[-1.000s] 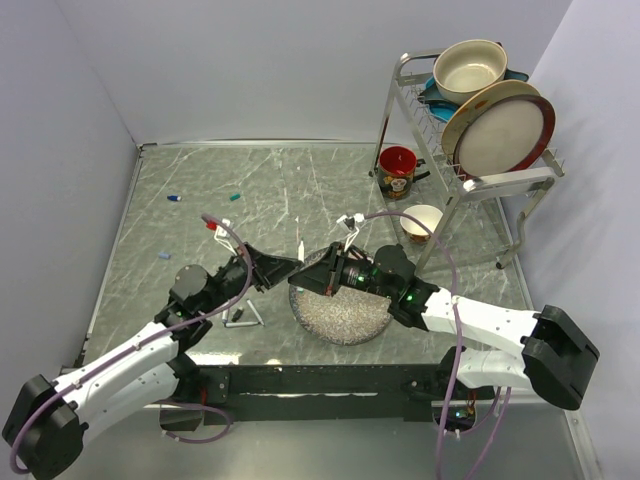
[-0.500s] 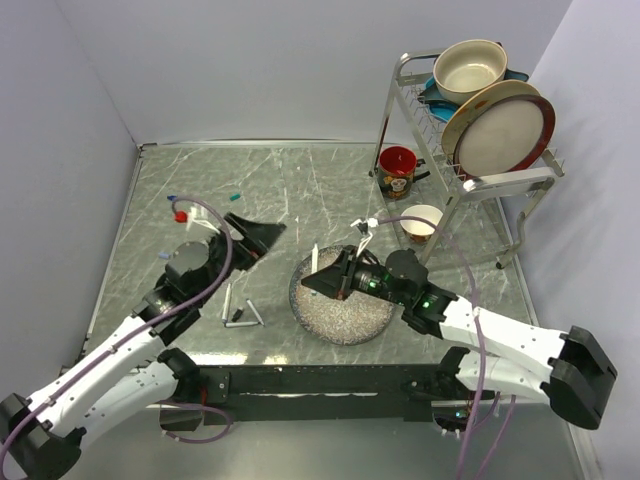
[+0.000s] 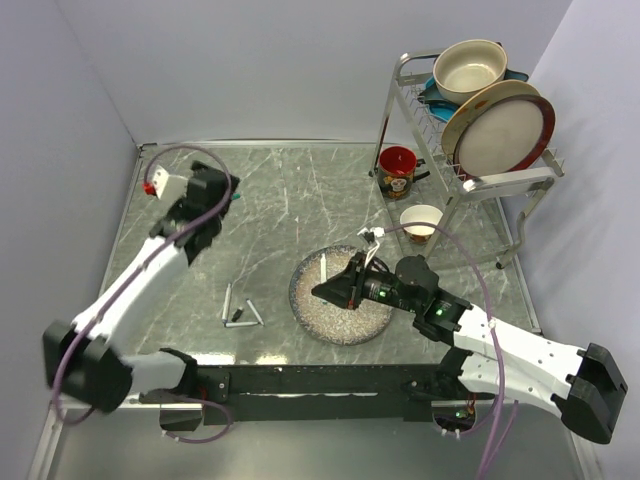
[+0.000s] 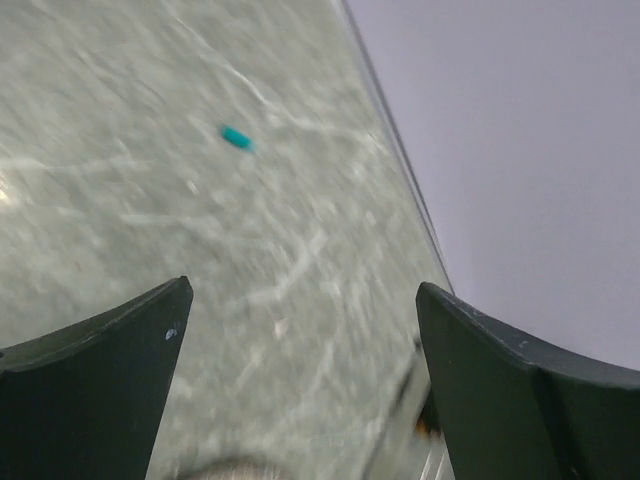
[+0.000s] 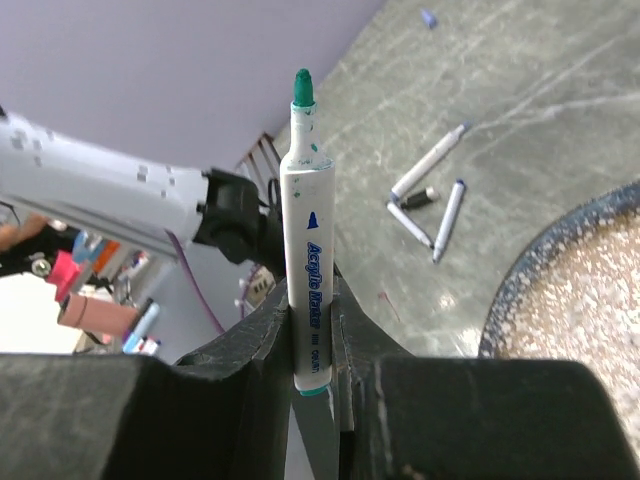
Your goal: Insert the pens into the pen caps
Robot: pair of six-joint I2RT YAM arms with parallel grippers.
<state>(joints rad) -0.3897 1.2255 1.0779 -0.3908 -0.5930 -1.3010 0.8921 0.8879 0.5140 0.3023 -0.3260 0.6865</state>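
Two changes since the earlier frames: my left end effector (image 4: 302, 290) has swung to the upper left, fingers now spread wide, near the teal cap (image 4: 236, 137) on the tabletop. My right end effector (image 5: 312, 335) still pinches the green-tipped pen (image 5: 305, 235) over the plate (image 3: 345, 330), centre frame.

Plate (image 3: 345, 325) at centre of the tabletop's near edge, a pen (image 3: 323, 266) held over it; loose pens (image 3: 227, 300) left of it; pen cap (image 4: 237, 137) toward the far-left corner; dish rack (image 3: 480, 180), mug (image 3: 397, 172) and bowl (image 3: 421, 220) far right.
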